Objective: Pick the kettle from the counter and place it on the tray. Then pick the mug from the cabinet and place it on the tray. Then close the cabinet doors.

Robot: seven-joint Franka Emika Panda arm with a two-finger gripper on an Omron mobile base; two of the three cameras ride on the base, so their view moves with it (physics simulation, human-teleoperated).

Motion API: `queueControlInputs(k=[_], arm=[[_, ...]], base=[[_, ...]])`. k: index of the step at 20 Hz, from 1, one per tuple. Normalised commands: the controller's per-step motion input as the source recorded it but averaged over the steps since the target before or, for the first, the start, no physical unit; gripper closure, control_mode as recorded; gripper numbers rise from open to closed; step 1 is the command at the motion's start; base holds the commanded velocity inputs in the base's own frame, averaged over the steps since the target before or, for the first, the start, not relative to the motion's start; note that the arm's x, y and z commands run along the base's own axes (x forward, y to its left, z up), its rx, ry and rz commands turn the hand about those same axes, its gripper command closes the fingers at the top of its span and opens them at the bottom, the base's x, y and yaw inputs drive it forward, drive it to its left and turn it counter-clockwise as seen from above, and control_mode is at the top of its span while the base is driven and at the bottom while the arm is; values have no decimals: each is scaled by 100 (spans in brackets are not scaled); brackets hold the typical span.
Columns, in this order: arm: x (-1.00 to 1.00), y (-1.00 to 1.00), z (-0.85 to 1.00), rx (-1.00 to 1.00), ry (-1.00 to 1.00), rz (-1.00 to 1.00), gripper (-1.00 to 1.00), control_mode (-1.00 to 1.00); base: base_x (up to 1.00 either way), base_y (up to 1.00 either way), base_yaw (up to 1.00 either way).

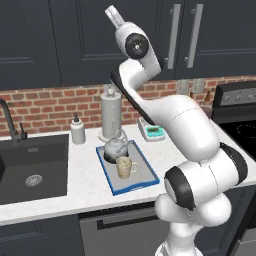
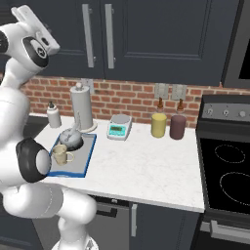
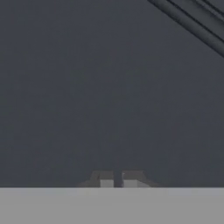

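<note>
Paper-towel roll (image 1: 110,118) stands just behind the blue-rimmed tray (image 1: 148,172) on the marble surface (image 2: 146,171); squat metallic kettle (image 1: 116,147), cream mug (image 1: 124,167) inside. End effector (image 3: 118,180) narrow, holding nothing, facing flat dark cabinet doors (image 1: 130,35).

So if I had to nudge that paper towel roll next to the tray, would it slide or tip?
The paper towel roll stands tall and narrow, so a push near its top would probably tip it. It looks light for its size and should move easily. Tipped toward the tray, it could hit the kettle, which sits close by.

Metallic grey kettle (image 1: 116,146), ceramic mug (image 1: 124,167), marble-look counter (image 2: 151,166).
</note>
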Motion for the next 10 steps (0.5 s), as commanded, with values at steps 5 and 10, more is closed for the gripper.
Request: queueControlInputs(k=[5, 10], arm=[[74, -8, -30, 8, 8, 22, 100, -100], [73, -1, -43, 6, 10, 17, 100, -100]], base=[[0, 0, 0], [0, 0, 0]])
